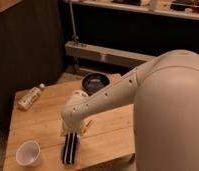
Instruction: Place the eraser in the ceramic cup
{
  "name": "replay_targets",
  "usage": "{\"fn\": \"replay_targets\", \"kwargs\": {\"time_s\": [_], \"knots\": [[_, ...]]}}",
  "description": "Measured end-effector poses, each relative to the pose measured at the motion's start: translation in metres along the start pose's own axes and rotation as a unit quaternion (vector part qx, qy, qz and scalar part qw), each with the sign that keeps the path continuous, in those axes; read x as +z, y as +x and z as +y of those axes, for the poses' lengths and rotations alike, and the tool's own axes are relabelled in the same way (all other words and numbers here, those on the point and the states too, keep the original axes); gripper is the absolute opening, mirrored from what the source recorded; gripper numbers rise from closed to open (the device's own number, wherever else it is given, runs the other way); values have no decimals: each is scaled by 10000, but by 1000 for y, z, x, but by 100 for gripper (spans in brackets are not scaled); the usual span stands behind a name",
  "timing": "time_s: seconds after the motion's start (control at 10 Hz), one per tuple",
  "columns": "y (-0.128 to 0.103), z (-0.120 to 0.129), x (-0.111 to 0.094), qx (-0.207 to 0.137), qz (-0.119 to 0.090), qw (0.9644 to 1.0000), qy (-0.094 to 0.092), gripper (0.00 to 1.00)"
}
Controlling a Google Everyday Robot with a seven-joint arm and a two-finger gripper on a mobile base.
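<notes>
- The arm (118,92) reaches down from the right and sets the gripper (73,134) right over the far end of the eraser (69,150), probably to pick it up.
- The wrist hides the business end, so I cannot tell how wide the gripper stands or whether it has hold of anything.
- The eraser lies flat on the worktop (48,120) near the front edge, lengthwise away from me. By the look of it, it is not yet lifted.
- The cup (29,153) stands upright to the left of the eraser, near it but apart, mouth up and ready to receive. I see only white inside, so it looks empty.
- The bowl (95,82) sits at the back of the worktop, too dark inside to say what it holds.
- A bottle (29,98) lies on its side at the back left, well out of the way.
</notes>
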Motion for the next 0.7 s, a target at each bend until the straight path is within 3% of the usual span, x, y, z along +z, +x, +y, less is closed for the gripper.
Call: {"fn": "replay_targets", "kwargs": {"time_s": [0.7], "knots": [[-5, 3, 22, -2, 189, 9997, -123, 65]]}}
